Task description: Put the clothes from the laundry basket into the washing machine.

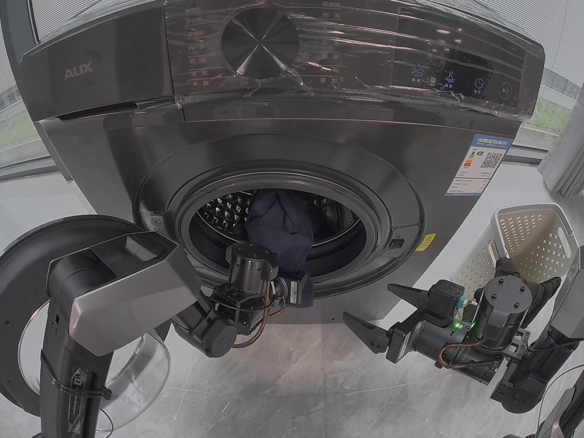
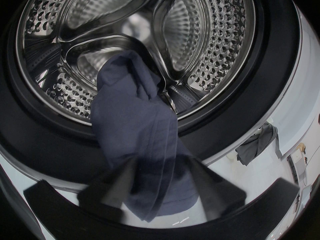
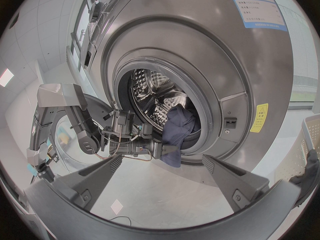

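The right gripper (image 1: 367, 303) hangs low over the tiled floor (image 1: 316, 384) in front of the washing machine (image 1: 121, 153), off the lower right of its round opening. Its two dark fingers are spread wide apart with nothing between them. Level with it on the other side, the left gripper (image 1: 302, 291) sits at the bottom edge of the opening, its fingers (image 2: 111, 184) standing apart over the lower end of a navy garment (image 1: 283, 226). The cloth drapes over the black rubber rim (image 2: 233, 117) at the bottom of the opening: its tail hangs outside, down the front of the machine, and its upper part stands bunched just inside the perforated steel drum (image 2: 200, 34). The round glass door (image 1: 24, 287) is swung open to the machine's left, behind the left arm. A white laundry basket (image 1: 535, 238) with perforated walls stands on the floor by the machine's lower right corner, and a dark piece of clothing (image 3: 311, 174) lies over its near rim. Higher on the machine's front are a yellow sticker (image 1: 426, 242) beside the opening, a blue label (image 1: 480, 164) near the upper right corner and a round dial (image 1: 260, 42) in the middle of the film-covered control panel.
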### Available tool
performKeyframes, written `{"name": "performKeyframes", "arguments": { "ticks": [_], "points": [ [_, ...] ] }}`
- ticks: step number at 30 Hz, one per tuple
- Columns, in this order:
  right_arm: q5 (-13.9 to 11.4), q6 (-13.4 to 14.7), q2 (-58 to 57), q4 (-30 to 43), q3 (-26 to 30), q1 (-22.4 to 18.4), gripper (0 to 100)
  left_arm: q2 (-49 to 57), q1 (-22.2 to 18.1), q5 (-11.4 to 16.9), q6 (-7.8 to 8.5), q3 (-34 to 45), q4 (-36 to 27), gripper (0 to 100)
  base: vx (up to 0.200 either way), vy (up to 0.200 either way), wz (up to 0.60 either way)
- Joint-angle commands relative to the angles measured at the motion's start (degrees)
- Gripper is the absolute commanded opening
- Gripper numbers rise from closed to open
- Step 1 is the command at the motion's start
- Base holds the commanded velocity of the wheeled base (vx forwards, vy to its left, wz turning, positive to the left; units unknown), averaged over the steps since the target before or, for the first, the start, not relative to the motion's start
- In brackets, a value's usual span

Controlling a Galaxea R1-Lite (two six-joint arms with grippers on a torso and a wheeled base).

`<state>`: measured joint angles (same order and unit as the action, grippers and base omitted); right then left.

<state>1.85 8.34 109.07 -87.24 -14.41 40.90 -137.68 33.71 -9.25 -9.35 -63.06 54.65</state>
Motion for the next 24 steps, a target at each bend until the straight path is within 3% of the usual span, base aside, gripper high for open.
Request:
{"name": "performKeyframes", "arguments": {
  "ticks": [1,16,22,24],
  "points": [
    [-0.01,0.01,0.09,-0.04,0.0,-0.03,100,-0.57,-0.22,-0.06,0.03,-1.71,0.81,0,0.0,0.0,0.0],
    [-0.01,-0.08,-0.08,-0.04,-0.18,-0.03,100,-4.44,-2.07,-2.09,-0.49,-18.85,9.33,0,0.0,0.0,0.0],
    [-0.01,-0.08,-0.08,-0.04,-0.18,-0.03,100,-4.35,-2.33,-2.17,-0.14,-16.04,8.63,0,0.0,0.0,0.0],
    [-0.01,-0.08,-0.08,-0.04,-0.18,-0.03,100,-1.71,-1.8,-2.17,0.12,-11.21,7.58,0,0.0,0.0,0.0]
  ]
}}
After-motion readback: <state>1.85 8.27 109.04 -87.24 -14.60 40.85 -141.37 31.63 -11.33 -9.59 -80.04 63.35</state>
